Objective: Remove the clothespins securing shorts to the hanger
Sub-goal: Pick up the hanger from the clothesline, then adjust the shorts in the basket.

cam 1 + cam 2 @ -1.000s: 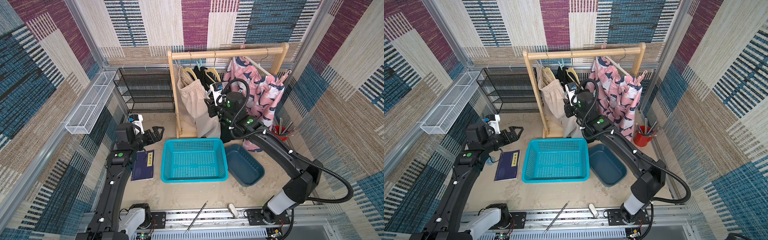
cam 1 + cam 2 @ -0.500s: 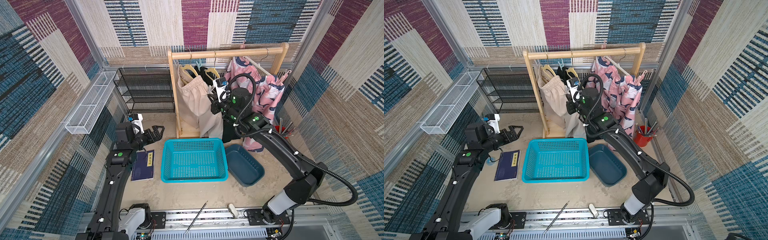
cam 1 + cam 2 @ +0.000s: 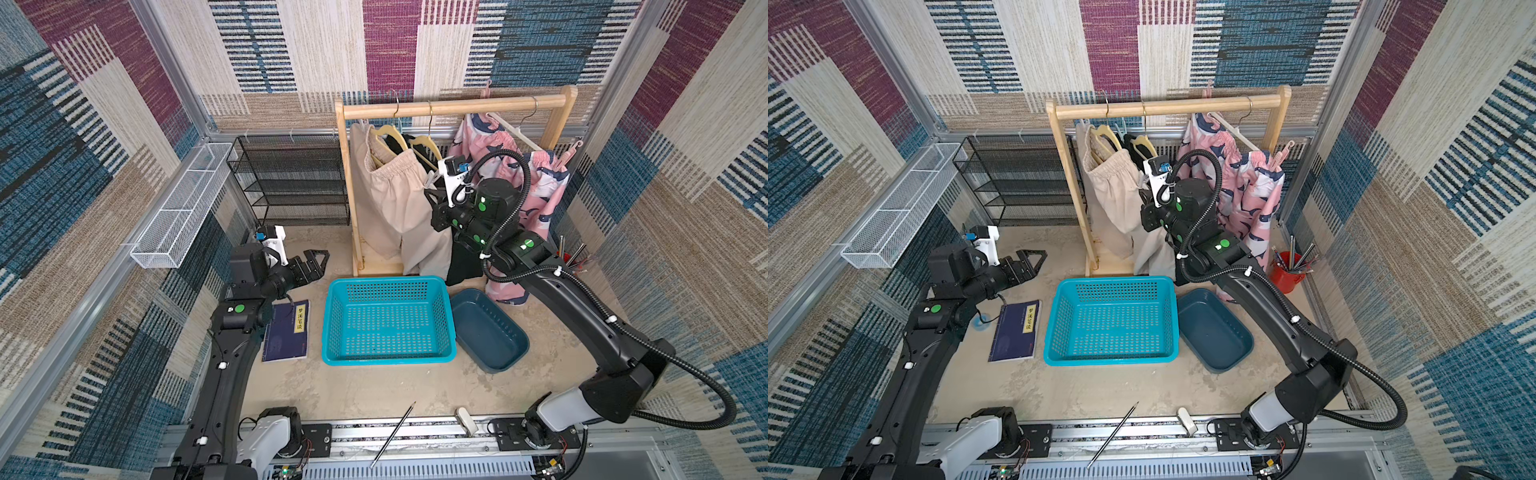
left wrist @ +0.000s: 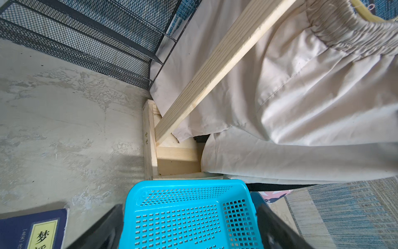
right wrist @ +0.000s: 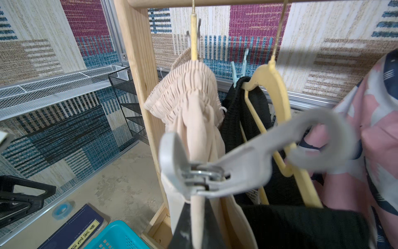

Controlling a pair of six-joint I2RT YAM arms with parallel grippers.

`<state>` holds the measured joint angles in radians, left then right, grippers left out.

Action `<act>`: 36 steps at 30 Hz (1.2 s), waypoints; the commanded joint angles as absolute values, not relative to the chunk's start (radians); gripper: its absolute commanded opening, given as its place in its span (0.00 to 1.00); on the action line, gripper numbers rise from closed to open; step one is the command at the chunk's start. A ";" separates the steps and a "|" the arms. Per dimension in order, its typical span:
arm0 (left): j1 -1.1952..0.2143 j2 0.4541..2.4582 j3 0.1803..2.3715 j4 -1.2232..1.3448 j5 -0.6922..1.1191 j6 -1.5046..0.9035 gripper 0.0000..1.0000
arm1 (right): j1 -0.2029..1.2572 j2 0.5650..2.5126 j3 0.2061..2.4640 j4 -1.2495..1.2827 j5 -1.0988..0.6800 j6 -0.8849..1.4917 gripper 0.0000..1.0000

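R gripper (image 5: 195,203): closed on white clothespin (image 5: 247,163).
L gripper (image 3: 322,261): open.
Risk: I fear it slips from thin hold, or tug drops beige shorts (image 5: 193,97).

Navy book (image 3: 282,338), yellow cover label (image 3: 301,318) with vertical Chinese title 梦溪笔谈, smaller print beside it unreadable.

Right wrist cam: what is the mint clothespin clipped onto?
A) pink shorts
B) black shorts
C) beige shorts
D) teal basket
B: in the right wrist view the mint clothespin pinches the black shorts at the shoulder of the yellow hanger, apart from the beige shorts.
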<state>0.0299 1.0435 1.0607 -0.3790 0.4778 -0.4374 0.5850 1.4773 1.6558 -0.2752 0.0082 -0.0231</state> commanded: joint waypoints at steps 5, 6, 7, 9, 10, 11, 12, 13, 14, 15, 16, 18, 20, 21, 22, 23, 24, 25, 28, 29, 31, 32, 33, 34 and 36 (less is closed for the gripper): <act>0.031 1.062 1.080 -0.349 0.509 -0.443 0.99 | 0.587 1.387 1.554 -0.257 0.005 0.004 0.01; 0.030 1.063 1.083 -0.353 0.511 -0.442 0.99 | 0.585 1.373 1.536 -0.257 0.004 0.004 0.01; 0.030 1.063 1.084 -0.353 0.512 -0.444 0.99 | 0.582 1.356 1.513 -0.256 0.000 0.000 0.01; 0.031 1.066 1.085 -0.348 0.526 -0.446 0.99 | 0.576 1.323 1.472 -0.248 -0.020 -0.005 0.01; 0.031 1.066 1.083 -0.342 0.534 -0.450 0.99 | 0.569 1.308 1.457 -0.249 -0.025 -0.001 0.00; 0.030 1.068 1.082 -0.334 0.539 -0.454 0.99 | 0.562 1.295 1.449 -0.255 -0.036 0.000 0.00; 0.031 1.069 1.081 -0.327 0.545 -0.458 0.99 | 0.559 1.285 1.445 -0.262 -0.042 0.001 0.00; 0.030 1.072 1.080 -0.320 0.552 -0.461 0.99 | 0.554 1.273 1.439 -0.266 -0.055 0.003 0.00; 0.031 1.075 1.080 -0.314 0.561 -0.463 0.99 | 0.552 1.258 1.429 -0.264 -0.076 0.004 0.00; 0.030 1.079 1.081 -0.309 0.570 -0.464 0.99 | 0.549 1.244 1.415 -0.255 -0.101 0.003 0.00; 0.030 1.085 1.085 -0.307 0.587 -0.463 0.99 | 0.546 1.226 1.403 -0.253 -0.126 0.002 0.00; 0.029 1.100 1.099 -0.311 0.630 -0.459 0.99 | 0.541 1.208 1.404 -0.284 -0.146 0.005 0.00; 0.030 1.111 1.113 -0.305 0.669 -0.445 1.00 | 0.532 1.191 1.412 -0.332 -0.163 0.004 0.00; 0.030 1.115 1.113 -0.284 0.703 -0.435 0.99 | 0.526 1.180 1.412 -0.347 -0.176 0.005 0.00; 0.031 1.116 1.114 -0.263 0.739 -0.427 0.99 | 0.519 1.170 1.414 -0.370 -0.197 0.003 0.00; 0.029 1.117 1.115 -0.248 0.758 -0.424 0.99 | 0.511 1.163 1.419 -0.391 -0.213 0.003 0.00; 0.029 1.118 1.120 -0.239 0.769 -0.423 0.99 | 0.499 1.155 1.428 -0.421 -0.236 0.001 0.00; 0.029 1.120 1.128 -0.240 0.778 -0.417 0.99 | 0.484 1.150 1.434 -0.444 -0.262 -0.001 0.00; 0.030 1.131 1.153 -0.242 0.813 -0.391 0.99 | 0.412 1.121 1.440 -0.501 -0.368 -0.003 0.00; 0.030 1.134 1.155 -0.230 0.828 -0.388 0.99 | 0.388 1.114 1.442 -0.515 -0.420 -0.001 0.00; 0.031 1.146 1.155 -0.186 0.869 -0.388 0.99 | 0.346 1.107 1.450 -0.540 -0.502 0.000 0.00; 0.034 1.154 1.157 -0.160 0.890 -0.391 0.99 | 0.331 1.109 1.458 -0.559 -0.534 -0.002 0.00; 0.039 1.165 1.165 -0.137 0.909 -0.404 1.00 | 0.315 1.113 1.468 -0.583 -0.565 -0.007 0.00; 0.043 1.181 1.179 -0.118 0.933 -0.419 1.00 | 0.305 1.117 1.476 -0.602 -0.593 -0.015 0.00; 0.044 1.209 1.209 -0.086 0.959 -0.441 1.00 | 0.293 1.120 1.482 -0.618 -0.633 -0.023 0.00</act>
